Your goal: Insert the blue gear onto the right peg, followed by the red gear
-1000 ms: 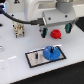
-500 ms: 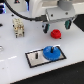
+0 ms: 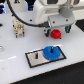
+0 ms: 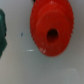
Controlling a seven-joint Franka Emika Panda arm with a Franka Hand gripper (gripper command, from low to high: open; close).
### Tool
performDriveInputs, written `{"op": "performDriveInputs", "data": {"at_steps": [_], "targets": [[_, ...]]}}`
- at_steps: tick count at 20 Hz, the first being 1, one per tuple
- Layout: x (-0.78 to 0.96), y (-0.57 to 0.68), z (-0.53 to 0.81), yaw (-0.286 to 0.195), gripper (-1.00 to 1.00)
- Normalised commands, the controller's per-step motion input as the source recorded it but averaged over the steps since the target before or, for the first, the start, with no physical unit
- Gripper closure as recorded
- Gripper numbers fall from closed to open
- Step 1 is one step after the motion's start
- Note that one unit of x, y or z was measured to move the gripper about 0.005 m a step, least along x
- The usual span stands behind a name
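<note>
The blue gear (image 3: 52, 52) lies flat on the right part of the black-framed pale plate (image 3: 34, 61). Its hub is on the right peg, whose tip shows. The left pin (image 3: 37, 56) stands bare. The red gear (image 3: 56, 34) lies on the white table behind the plate. My gripper (image 3: 57, 28) hangs just above it, its dark fingers spread to either side and holding nothing. In the wrist view the red gear (image 4: 50, 29) fills the frame, hub hole facing the camera. One finger shows there.
A beige and black block-shaped fixture (image 3: 18, 28) stands at the back on the exterior view's left. A black cable (image 3: 30, 20) loops from the arm above it. A dark green finger (image 4: 2, 30) sits at the edge of the wrist view beside the red gear.
The gripper has shifted slightly and come closer over the red gear. Both gears stay where they were.
</note>
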Motion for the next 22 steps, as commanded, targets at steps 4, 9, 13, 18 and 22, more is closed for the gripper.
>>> {"op": "performDriveInputs", "data": {"at_steps": [4,9,13,18,22], "targets": [[-0.24,0.05,-0.33,0.000,-1.00],[-0.25,0.03,-0.30,0.000,1.00],[-0.24,0.06,-0.18,0.000,1.00],[-0.15,0.05,-0.09,0.000,1.00],[-0.18,0.04,-0.09,0.000,1.00]]}}
